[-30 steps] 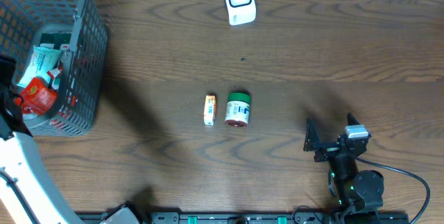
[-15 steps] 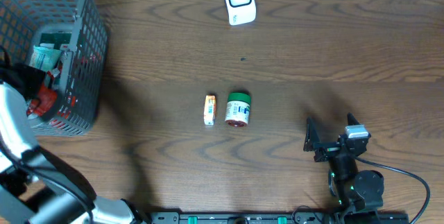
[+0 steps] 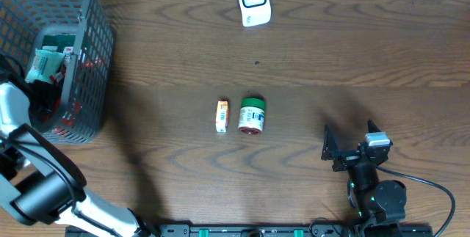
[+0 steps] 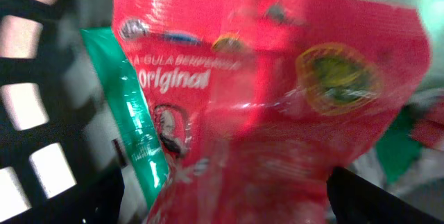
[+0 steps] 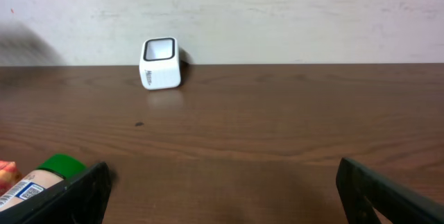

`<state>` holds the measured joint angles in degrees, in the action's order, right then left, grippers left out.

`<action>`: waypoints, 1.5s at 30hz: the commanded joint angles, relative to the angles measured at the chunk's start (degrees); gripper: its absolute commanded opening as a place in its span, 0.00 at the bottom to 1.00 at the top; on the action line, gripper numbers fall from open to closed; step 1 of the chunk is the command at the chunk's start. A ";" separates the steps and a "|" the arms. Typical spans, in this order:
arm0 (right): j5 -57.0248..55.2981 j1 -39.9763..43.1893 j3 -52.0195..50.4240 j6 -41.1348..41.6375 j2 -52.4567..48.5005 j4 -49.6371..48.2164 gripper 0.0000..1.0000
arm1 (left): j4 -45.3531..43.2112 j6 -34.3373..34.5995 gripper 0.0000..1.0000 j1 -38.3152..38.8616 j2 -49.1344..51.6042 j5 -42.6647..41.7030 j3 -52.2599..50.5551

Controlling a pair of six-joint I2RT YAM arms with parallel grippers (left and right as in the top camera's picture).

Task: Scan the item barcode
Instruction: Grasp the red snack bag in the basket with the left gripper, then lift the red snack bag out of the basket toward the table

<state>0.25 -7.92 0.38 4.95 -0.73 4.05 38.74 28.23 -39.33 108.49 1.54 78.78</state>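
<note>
Dark wood-grain counter fills the overhead view, with a grey wire basket at its far left edge. A red packet printed "Original" lies inside that basket and takes up most of the left wrist view, blurred, with a green packet beside it and partly under it. The left hand hangs right over the red packet with its fingers spread wide at the two bottom corners of the view, gripping nothing. From overhead the left arm reaches into the basket's near side, next to a white and green pouch.

Out on the open counter, a small orange and white box and a green-lidded jar lie side by side near the middle, just apart. The white scanner stands at the far edge, well apart from both. The right hand rests at the near right, fingers wide apart and empty, facing the scanner.
</note>
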 commanded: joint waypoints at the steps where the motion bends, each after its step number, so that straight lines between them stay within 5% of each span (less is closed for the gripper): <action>1: 0.04 0.44 -0.07 -0.74 0.09 0.24 0.99 | 0.63 -0.81 0.95 -0.85 4.74 0.46 0.20; 3: 0.04 0.44 -0.07 -0.74 0.09 0.24 0.99 | 0.66 -0.81 0.93 -0.83 6.21 -0.66 0.20; 6: 0.04 0.44 -0.07 -0.74 0.09 0.24 0.99 | 0.44 -0.79 0.57 -0.85 6.80 -3.19 0.22; 10: 0.04 0.44 -0.07 -0.74 0.09 0.24 0.99 | 0.48 -0.81 0.32 -1.03 5.07 -3.32 0.85; 23: 0.04 0.44 -0.07 -0.74 0.09 0.24 0.99 | -0.66 0.09 0.32 -1.16 -16.55 -4.57 1.07; 33: 0.04 0.44 -0.07 -0.74 0.09 0.24 0.99 | -4.63 0.09 0.32 1.11 -38.10 -18.51 1.07; 45: 0.04 0.44 -0.07 -0.74 0.09 0.24 0.99 | 11.43 -1.66 0.33 25.83 -39.36 -21.88 -0.68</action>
<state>0.25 -7.92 0.38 4.95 -0.73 4.05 48.93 28.10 -20.25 66.78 -18.92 79.26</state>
